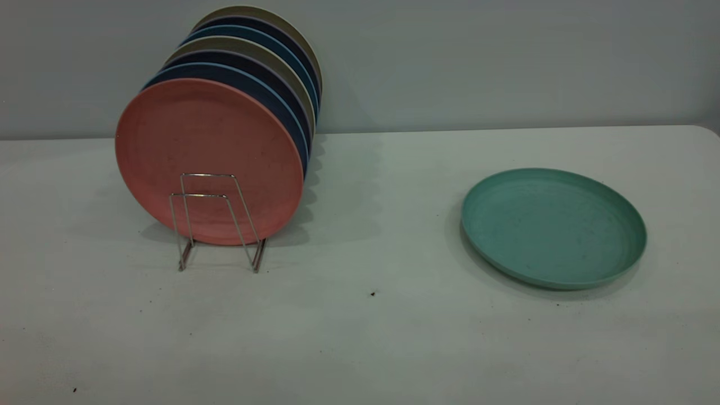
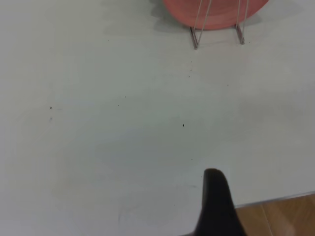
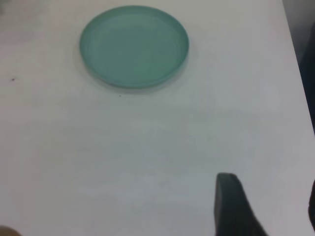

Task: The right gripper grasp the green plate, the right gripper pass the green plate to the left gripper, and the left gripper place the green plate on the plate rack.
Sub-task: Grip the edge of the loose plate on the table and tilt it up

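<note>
Lying flat on bare table, green plate, well apart from plate rack, left gripper open, right part open.

Pale, whitish worktop filling most of the exterior view, matte, dotted with small dark specks. Behind it, plain grey-blue wall, bare and evenly lit, meeting the worktop along a straight line. Soft shadows on the surface, light diffuse. Rounded worktop corner at far right. In the left wrist view, worktop edge with a strip of brown wooden floor past it.
</note>
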You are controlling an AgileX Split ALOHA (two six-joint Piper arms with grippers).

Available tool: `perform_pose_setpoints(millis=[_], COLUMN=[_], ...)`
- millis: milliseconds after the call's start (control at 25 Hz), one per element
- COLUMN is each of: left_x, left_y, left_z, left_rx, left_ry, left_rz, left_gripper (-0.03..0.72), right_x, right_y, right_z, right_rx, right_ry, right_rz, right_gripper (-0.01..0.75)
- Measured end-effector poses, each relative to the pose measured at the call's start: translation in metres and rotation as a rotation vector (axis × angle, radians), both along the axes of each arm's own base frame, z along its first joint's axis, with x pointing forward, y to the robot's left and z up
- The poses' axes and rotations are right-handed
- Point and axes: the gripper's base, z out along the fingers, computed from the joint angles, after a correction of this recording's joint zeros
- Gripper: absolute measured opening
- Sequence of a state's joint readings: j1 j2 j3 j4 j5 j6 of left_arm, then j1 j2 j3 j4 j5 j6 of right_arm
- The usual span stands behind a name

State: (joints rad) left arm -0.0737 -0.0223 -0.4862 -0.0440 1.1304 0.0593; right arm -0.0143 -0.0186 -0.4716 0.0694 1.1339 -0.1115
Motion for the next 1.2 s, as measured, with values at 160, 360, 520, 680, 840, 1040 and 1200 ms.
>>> perform_pose_setpoints(millis=[160, 360, 520, 680, 840, 1040, 1200], left_x=[0.0, 0.0, 0.0, 0.0, 0.0, 0.0, 0.0037], left_y=[0.0, 0.0, 0.0, 0.0, 0.0, 0.0, -0.0002], left_z=[0.0, 0.0, 0.0, 0.0, 0.0, 0.0, 0.0041], left_rx=[0.0, 0.0, 0.0, 0.0, 0.0, 0.0, -0.031], left_ry=[0.0, 0.0, 0.0, 0.0, 0.0, 0.0, 0.029], left_rz=[0.0, 0.0, 0.0, 0.0, 0.0, 0.0, 0.028], left_gripper=[0.53, 0.53, 0.53, 0.53, 0.53, 0.53, 0.533], right_x=[0.0, 0.0, 0.0, 0.0, 0.0, -0.0001, 0.0003], right_y=[0.0, 0.0, 0.0, 0.0, 0.0, 0.0024, 0.0037], right_z=[0.0, 0.0, 0.0, 0.0, 0.0, 0.0002, 0.0033], right_rx=[0.0, 0.0, 0.0, 0.0, 0.0, 0.025, 0.039], right_ry=[0.0, 0.0, 0.0, 0.0, 0.0, 0.0, 0.001], right_rz=[0.0, 0.0, 0.0, 0.0, 0.0, 0.016, 0.023], right_gripper=[0.388, 0.388, 0.388, 0.388, 0.388, 0.388, 0.388])
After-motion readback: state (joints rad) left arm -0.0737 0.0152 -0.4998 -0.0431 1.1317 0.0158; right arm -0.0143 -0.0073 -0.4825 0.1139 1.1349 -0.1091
